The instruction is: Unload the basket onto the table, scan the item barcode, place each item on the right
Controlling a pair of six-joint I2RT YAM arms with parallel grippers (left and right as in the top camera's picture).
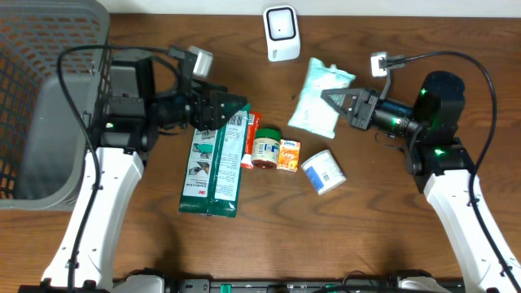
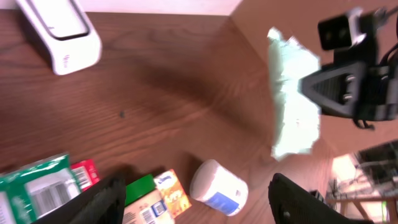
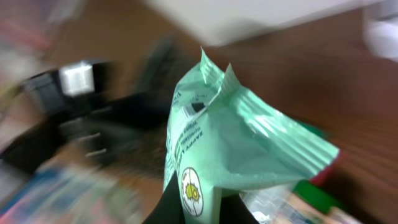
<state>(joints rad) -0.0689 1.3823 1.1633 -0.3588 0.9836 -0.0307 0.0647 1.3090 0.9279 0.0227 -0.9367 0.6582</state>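
Right gripper clamped on the pale green pouch by the scanner; left gripper spread wide.

Overhead: right gripper (image 1: 334, 98) is pinched onto the right edge of the pale green pouch (image 1: 317, 102), right of table (image 1: 391, 244) centre, with the scanner (image 1: 281, 32) near it on the far-left side. Left gripper (image 1: 230, 110) has jaws wide over the far end of the big green pack (image 1: 212, 167). Red tube (image 1: 251, 140), jar (image 1: 266, 147), orange box (image 1: 288, 155) and white tub (image 1: 323, 172) sit to its right. Basket (image 1: 37, 49) at far left.
Left wrist: fingers (image 2: 93, 202) far apart, gripping nothing; pouch at right in the other gripper.
Right wrist: blurred; pouch rises from between closed dark fingers (image 3: 171, 208).
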